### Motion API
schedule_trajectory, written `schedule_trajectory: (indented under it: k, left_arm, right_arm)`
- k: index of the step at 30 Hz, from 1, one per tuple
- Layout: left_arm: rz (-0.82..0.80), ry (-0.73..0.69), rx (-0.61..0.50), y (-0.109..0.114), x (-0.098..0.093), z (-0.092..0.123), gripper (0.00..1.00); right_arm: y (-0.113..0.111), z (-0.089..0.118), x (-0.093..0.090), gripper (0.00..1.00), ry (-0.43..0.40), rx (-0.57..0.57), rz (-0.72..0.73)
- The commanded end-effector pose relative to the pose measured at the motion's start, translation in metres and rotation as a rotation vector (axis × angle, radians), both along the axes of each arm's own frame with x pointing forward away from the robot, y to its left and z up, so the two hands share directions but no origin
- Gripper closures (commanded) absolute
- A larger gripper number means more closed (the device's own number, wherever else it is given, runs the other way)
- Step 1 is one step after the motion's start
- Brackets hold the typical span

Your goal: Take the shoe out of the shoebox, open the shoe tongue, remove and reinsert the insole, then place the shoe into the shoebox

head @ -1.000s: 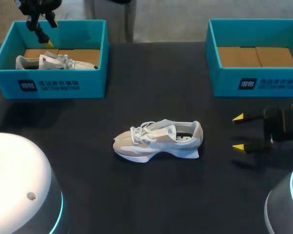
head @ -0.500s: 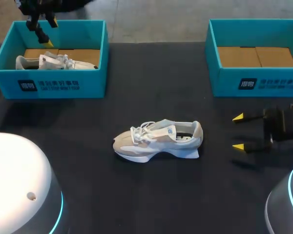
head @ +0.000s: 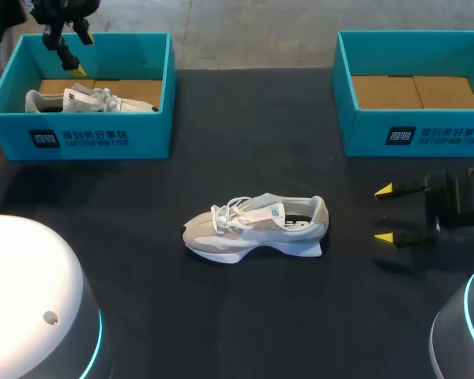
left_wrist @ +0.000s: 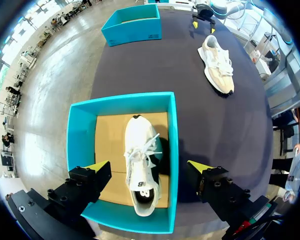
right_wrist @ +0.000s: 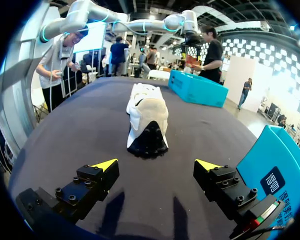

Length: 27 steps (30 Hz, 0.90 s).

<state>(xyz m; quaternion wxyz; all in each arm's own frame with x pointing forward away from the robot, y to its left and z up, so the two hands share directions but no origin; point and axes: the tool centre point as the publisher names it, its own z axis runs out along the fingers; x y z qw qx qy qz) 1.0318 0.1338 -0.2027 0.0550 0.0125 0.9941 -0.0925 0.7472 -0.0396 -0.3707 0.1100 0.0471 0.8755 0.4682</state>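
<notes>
Both spread: left pincer (left_wrist: 149, 165) over boxed shoe (head: 87, 100), right pincer (right_wrist: 156, 164) facing loose shoe (right_wrist: 147, 117).

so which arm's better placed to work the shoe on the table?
Right. The right gripper, open, faces the heel of the shoe, nothing between. The left gripper hangs over the far shoebox.

A matte black table (head: 245, 316) spans the scene. At its far left stands an open teal cardboard box (head: 156, 126). Inside, a white lace-up sneaker (head: 87, 100) rests upright on brown cardboard panels (head: 138, 85), along the near wall, toe pointing right.
</notes>
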Motion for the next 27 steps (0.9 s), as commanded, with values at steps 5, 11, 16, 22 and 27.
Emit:
schedule_trajectory:
  k: [5,11,16,22,27]
  left_arm:
    - [-0.001,-0.002,0.000,0.000,-0.001,-0.001,0.00]
    - [-0.001,-0.002,0.000,0.000,-0.001,-0.001,0.00]
    - [-0.001,-0.002,0.000,0.000,-0.001,-0.001,0.00]
    - [-0.001,-0.002,0.000,0.000,-0.001,-0.001,0.00]
    - [-0.001,-0.002,0.000,0.000,-0.001,-0.001,0.00]
  right_arm:
    - [0.028,-0.003,0.006,0.00,0.020,-0.029,-0.022]
    - [0.053,-0.016,0.012,0.00,0.033,-0.029,-0.031]
    - [0.068,-0.023,0.017,0.00,0.047,-0.023,-0.026]
    - [0.085,-0.028,0.021,0.00,0.057,-0.014,-0.003]
    - [0.100,-0.030,0.020,0.00,0.067,-0.002,0.018]
